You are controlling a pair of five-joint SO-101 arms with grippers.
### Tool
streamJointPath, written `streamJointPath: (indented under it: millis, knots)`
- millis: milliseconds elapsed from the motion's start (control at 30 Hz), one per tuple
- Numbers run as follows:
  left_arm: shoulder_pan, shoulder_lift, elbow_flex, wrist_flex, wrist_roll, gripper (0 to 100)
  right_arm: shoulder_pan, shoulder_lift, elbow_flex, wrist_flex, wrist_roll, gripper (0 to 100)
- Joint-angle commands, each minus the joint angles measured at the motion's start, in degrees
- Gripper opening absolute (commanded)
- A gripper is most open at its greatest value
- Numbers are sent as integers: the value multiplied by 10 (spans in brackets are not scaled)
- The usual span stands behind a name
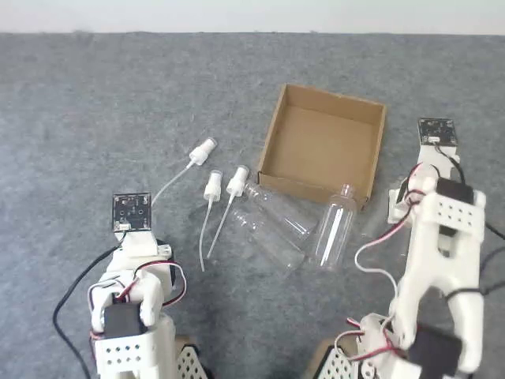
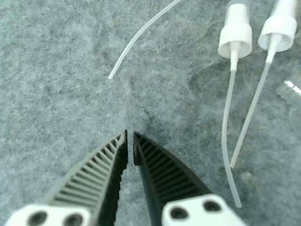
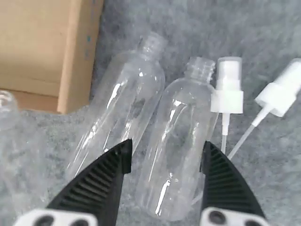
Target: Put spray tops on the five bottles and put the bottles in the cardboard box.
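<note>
Left gripper [image 2: 130, 136] sits right up at the lens, jaws pinched to a sliver with nothing between them, over the grey mat [image 1: 95, 103] at the near left. Three spray tops [image 1: 213, 185] lie just beyond it toward the middle, their thin dip tubes [image 2: 228, 122] trailing toward the near side. Right gripper [image 3: 167, 146] is part open and holds nothing, lined up on the nearer bottle [image 3: 181, 141] of a pair lying side by side. The farther bottle [image 3: 117, 108] looks to be touching it. A third bottle [image 1: 335, 225] lies to their left, neck up against the near wall of the cardboard box [image 1: 323, 150], which has no bottle in it yet. Five bottles can be counted for sure, none with a top on.

Stuff that could go sideways from here, imo:
- The bottles are round, slick and on their sides. If one finger lands before the other, the nearer bottle probably rolls into its neighbour and both scoot off
- With the pair that snug, a finger may not fit between them and could ride up over the farther one instead
- Squeeze too hard and thin clear plastic likely buckles or pops out
- The tubes are long and floppy, one is curved, so threading one into a narrow neck looks like the easiest place to miss
- The left pincer has to open up first, or it just shoves a top along the mat
</note>
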Motion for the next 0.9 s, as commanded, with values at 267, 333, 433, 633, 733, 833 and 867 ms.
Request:
streamJointPath:
  millis: [267, 333, 433, 633, 733, 833, 867]
  knots:
    - [-1, -9, -3, 3, -4, 12, 77, 17, -2, -75, -4, 203]
    - [-1, -9, -3, 3, -4, 12, 77, 17, 4, -77, -4, 203]
    - [-1, -9, -3, 3, -4, 12, 72, 17, 4, -77, -4, 203]
    - [-1, -9, -3, 3, -4, 12, 46, 18, 14, -80, -8, 203]
    - [-1, -9, -3, 3, -4, 12, 50, 19, 20, -87, -8, 203]
    - [-1, -9, -3, 3, -4, 12, 46, 31, 30, -89, -8, 203]
    - [-1, -9, -3, 3, -4, 12, 46, 39, 32, -90, -8, 203]
